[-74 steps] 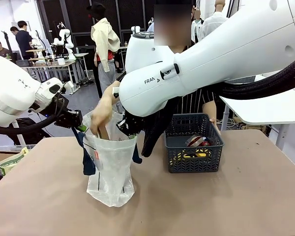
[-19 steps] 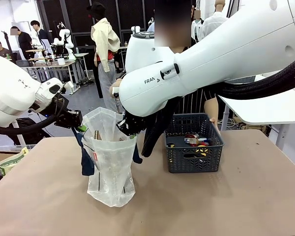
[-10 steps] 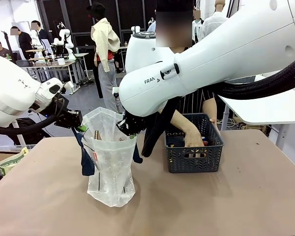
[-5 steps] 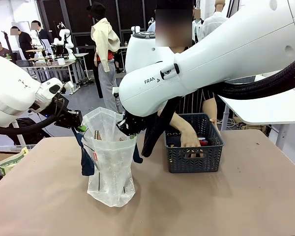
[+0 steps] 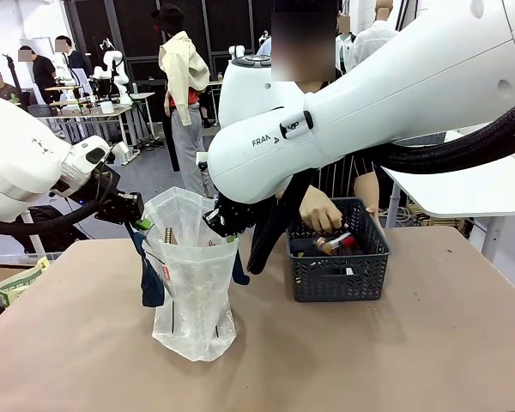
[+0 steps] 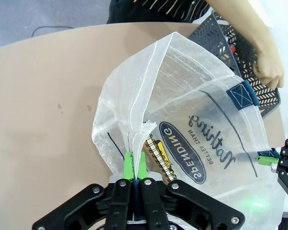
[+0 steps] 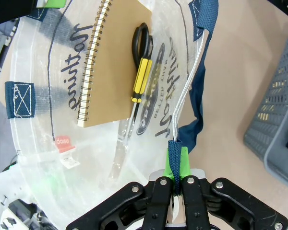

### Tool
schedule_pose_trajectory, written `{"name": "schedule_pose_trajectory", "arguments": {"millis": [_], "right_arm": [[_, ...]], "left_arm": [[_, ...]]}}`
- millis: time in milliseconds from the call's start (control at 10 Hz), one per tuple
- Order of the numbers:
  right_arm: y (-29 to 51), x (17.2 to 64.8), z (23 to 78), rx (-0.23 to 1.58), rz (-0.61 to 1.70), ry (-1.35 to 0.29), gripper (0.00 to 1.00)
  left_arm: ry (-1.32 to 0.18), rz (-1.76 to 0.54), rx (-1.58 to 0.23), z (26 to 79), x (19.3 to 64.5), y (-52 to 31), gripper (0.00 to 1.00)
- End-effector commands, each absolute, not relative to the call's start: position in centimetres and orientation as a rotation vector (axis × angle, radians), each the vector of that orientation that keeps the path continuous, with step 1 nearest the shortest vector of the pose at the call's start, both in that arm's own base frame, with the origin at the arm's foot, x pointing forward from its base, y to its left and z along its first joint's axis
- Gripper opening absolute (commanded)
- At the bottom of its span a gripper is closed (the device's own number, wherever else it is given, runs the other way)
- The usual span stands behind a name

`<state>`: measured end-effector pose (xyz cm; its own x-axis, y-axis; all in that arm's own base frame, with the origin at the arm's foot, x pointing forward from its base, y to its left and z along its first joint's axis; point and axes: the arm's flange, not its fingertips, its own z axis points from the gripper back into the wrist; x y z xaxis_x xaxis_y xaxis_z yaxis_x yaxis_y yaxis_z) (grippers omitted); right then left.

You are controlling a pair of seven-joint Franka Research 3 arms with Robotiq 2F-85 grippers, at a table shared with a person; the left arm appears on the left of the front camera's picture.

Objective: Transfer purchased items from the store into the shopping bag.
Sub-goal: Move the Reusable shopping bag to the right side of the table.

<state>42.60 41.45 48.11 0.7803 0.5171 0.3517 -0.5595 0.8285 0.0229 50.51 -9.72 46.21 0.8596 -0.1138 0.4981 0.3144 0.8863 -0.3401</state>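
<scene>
The shopping bag (image 5: 193, 283), clear plastic with navy straps, stands open on the table between my two grippers. My left gripper (image 5: 141, 222) is shut on its left rim (image 6: 134, 165). On the opposite side my right gripper (image 5: 224, 226) is shut on the rim at a navy strap (image 7: 176, 163). Inside the shopping bag lie a brown spiral notebook (image 7: 113, 67), scissors (image 7: 138, 57) with black grips and a yellow and black screwdriver. The store (image 5: 339, 270), a dark lattice basket, sits to the bag's right. A person's hand (image 5: 320, 211) is above it, holding a small packet (image 5: 336, 243) at the basket's rim.
The store shows at the far edge of the left wrist view (image 6: 233, 45), with the person's hand (image 6: 269, 67) beside it, and at the right edge of the right wrist view (image 7: 278, 115). Bare brown table (image 5: 369, 360) spreads in front of the bag and basket.
The person's hand, down inside the store half a second ago, has risen to its rim with a small packet. Both arms and the bag have stayed still.
</scene>
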Motion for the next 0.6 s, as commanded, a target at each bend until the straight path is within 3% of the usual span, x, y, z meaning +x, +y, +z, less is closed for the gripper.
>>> {"name": "schedule_pose_trajectory", "arguments": {"millis": [0, 500], "right_arm": [[41.25, 42.53, 48.27, 0.129, 0.579, -0.344, 0.00], [41.25, 42.53, 48.27, 0.129, 0.579, -0.344, 0.00]], "left_arm": [[-0.495, -0.229, -0.427, 46.35, 50.25, -9.53, 0.00], [-0.495, -0.229, -0.427, 46.35, 50.25, -9.53, 0.00]]}}
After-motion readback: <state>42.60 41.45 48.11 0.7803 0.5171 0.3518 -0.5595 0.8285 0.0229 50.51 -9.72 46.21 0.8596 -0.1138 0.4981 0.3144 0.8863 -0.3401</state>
